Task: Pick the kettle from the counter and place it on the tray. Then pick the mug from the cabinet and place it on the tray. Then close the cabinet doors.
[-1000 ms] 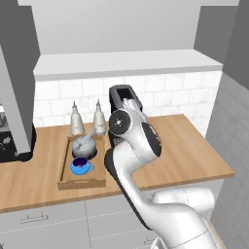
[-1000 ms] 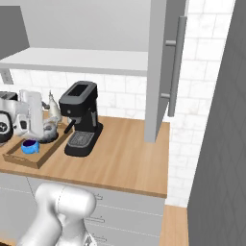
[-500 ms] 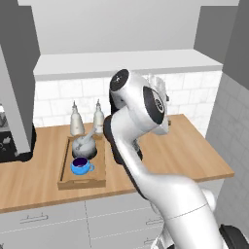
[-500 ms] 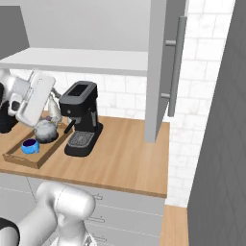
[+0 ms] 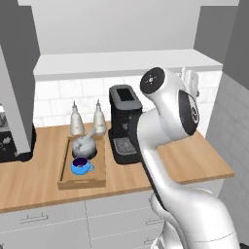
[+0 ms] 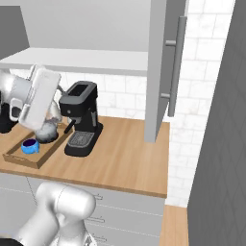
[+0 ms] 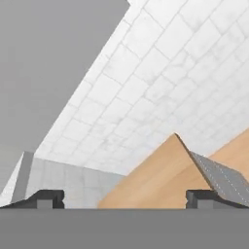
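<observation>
The tool (image 7: 124, 197) stands wide open with nothing between its two dark tips, facing white wall tile and a corner of the counter (image 7: 155, 180). On the counter (image 5: 44, 180) the tray (image 5: 65, 170) sits left of a black coffee machine (image 5: 124, 124). The kettle (image 5: 86, 145) rests at the tray's far end, the blue mug (image 5: 80, 166) just in front of it (both inside the raised sides). Two pale bottles (image 5: 86, 118) stand behind the tray by the wall. A cabinet door (image 6: 161, 67) stands open, edge-on, in the right base view.
</observation>
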